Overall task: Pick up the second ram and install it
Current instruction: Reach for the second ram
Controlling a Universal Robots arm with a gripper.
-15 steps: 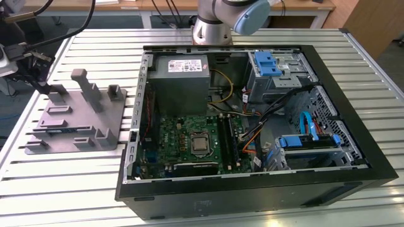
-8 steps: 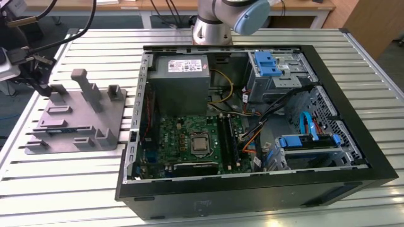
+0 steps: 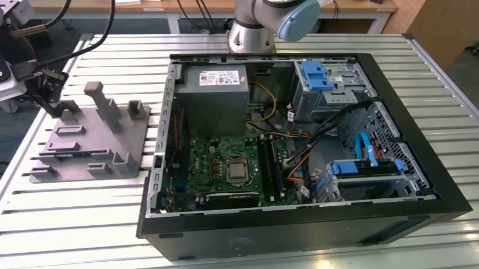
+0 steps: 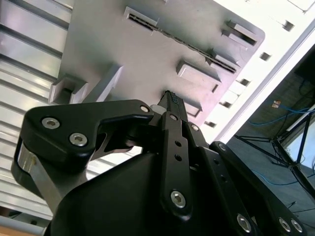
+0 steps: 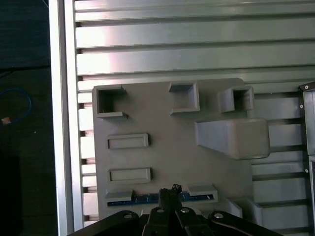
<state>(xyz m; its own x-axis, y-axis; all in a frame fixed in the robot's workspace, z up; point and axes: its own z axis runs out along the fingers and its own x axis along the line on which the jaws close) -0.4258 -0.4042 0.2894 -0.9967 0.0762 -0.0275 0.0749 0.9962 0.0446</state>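
Observation:
The second ram is a thin blue strip standing on edge in a slot across the near half of the grey holder plate. In the first wrist view the ram shows on both sides of my gripper, whose fingers are shut together with nothing between them. The second wrist view shows the gripper hovering over the plate, apart from the ram's dark top edge. In the exterior view the gripper hangs above the plate's far-left part.
The open black PC case lies to the exterior view's right of the plate. It holds the green motherboard with long black slots, cables and blue drive brackets. A tall slanted peg rises from the plate. Everything rests on a slatted metal table.

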